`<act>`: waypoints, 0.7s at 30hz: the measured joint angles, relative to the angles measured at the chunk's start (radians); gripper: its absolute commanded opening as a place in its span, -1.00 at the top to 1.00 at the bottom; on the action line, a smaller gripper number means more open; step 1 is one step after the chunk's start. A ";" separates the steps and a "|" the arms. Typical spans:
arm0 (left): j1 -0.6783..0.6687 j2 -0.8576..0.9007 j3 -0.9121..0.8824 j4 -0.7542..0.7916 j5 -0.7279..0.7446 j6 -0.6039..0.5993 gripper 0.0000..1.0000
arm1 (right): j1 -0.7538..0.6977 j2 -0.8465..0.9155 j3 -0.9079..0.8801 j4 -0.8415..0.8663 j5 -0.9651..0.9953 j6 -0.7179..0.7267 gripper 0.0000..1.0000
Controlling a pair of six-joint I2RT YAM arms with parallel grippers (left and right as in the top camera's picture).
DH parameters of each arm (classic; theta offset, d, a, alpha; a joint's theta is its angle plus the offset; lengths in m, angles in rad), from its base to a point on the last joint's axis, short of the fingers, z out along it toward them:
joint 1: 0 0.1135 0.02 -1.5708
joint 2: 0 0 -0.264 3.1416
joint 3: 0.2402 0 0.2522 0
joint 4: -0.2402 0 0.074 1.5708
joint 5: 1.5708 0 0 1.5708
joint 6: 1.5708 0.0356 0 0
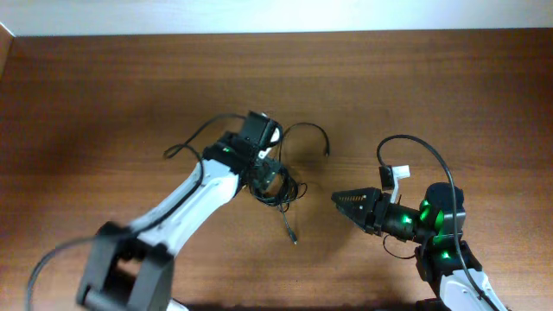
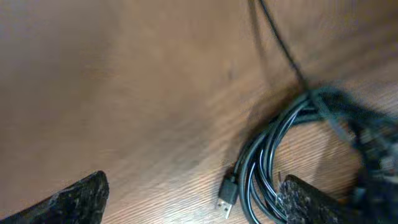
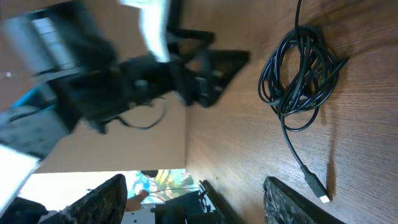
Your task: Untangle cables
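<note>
Cables [image 1: 285,192] in a tangled coil mid-worktop [image 1: 104,86] — left end effector [image 2: 194,180] spread wide right over them, gripping nothing. Right end effector [image 3: 194,183] also wide, empty — near the coil, not touching.

Soft, even light is falling across the table [image 1: 104,95], throwing faint shadows; the wrist views are blurring the cables [image 2: 329,99] and the left arm [image 3: 93,87].

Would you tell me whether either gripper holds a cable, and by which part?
Nothing is held. The left gripper is open with the coiled cables beside one finger; the right gripper is open, apart from them.
</note>
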 measured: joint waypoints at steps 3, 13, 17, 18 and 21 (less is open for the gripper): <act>0.000 0.122 -0.001 0.014 0.023 0.069 -0.52 | 0.000 0.000 0.000 0.000 0.005 0.000 -0.49; 0.001 0.195 0.011 0.086 0.172 -0.201 1.00 | 0.000 0.000 0.000 0.000 0.033 -0.001 -0.50; 0.011 0.196 0.021 0.033 0.220 -0.911 1.00 | 0.000 0.000 0.003 -0.082 0.061 -0.003 -0.16; 0.015 0.196 0.021 0.032 0.247 -0.985 1.00 | 0.000 0.000 0.004 -0.123 0.072 -0.006 0.04; 0.015 0.185 0.020 0.010 0.291 -1.016 1.00 | 0.000 0.001 0.004 -0.190 0.090 -0.038 0.20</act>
